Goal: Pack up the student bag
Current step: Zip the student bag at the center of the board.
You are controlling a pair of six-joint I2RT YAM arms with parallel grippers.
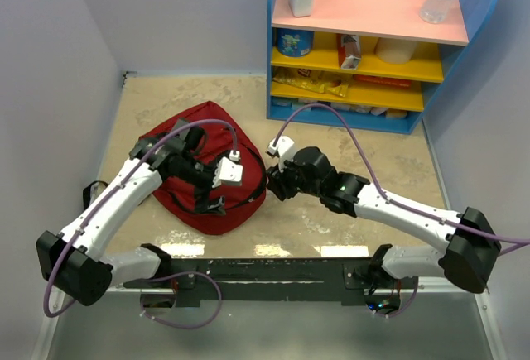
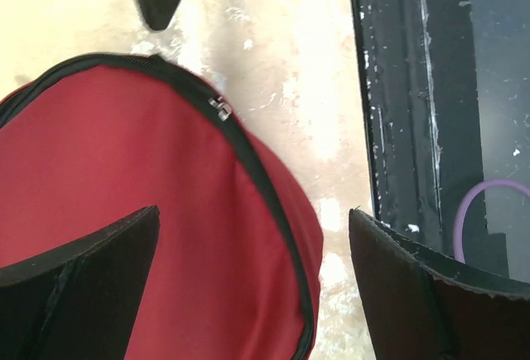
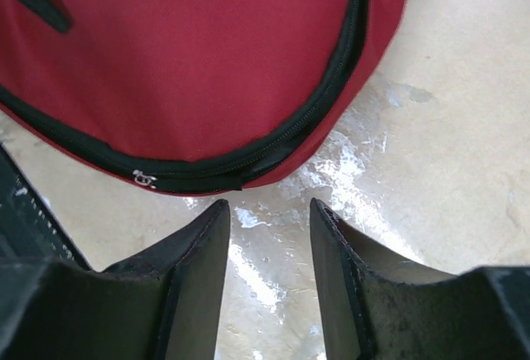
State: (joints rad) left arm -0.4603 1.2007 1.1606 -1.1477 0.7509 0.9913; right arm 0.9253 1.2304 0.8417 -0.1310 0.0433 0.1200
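Observation:
The student bag (image 1: 186, 132), dark red with a black zipper, lies flat on the table left of centre. My left gripper (image 1: 212, 204) hovers over its near part, jaws wide open and empty. In the left wrist view the red fabric of the bag (image 2: 124, 178) fills the space below my left gripper (image 2: 252, 228), and a metal zipper pull (image 2: 220, 109) shows on the seam. My right gripper (image 1: 275, 188) sits just off the bag's right edge. Seen from the right wrist, my right gripper (image 3: 267, 207) is partly open over bare table, a little short of the bag (image 3: 207, 54) and its zipper pull (image 3: 145, 180).
A blue shelf unit (image 1: 364, 45) with yellow and pink boards stands at the back right, holding bottles, a tin and snack packs. The black mounting rail (image 1: 273, 273) runs along the near edge. White walls close in the left and right sides.

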